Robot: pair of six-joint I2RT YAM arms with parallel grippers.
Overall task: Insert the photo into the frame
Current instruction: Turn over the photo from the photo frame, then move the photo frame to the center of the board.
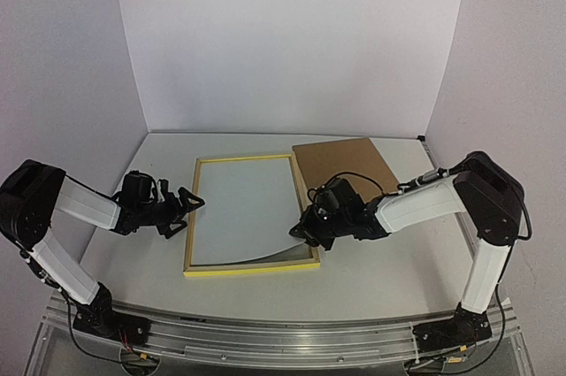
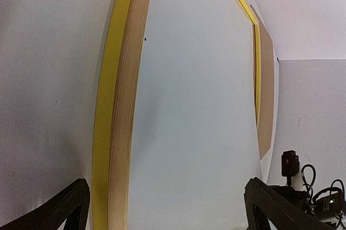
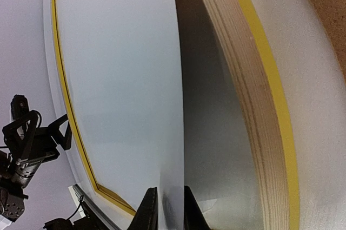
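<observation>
Top: frame (image 1: 252,268) flat on table (image 1: 371,280), photo (image 1: 243,208) inside, white back up (near-right corner bowed up).
Left wrist: left gripper (image 2: 167,212) spread wide, empty, beside frame's left rail.
Right wrist: right gripper (image 3: 168,211) nearly closed, pinching photo's edge.

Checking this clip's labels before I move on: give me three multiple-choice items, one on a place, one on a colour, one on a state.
1. Where is the brown board? A inside the frame; B beside the frame's far right corner; C under the left arm.
2. What colour are the frame's edges? A red; B black; C yellow.
3. How is the left gripper? A open, holding nothing; B shut on the frame; C out of view.
Answers: 1 B, it lies outside the frame, back right. 2 C, all four edges show yellow. 3 A, its jaws stand wide apart by the frame's left edge.
</observation>
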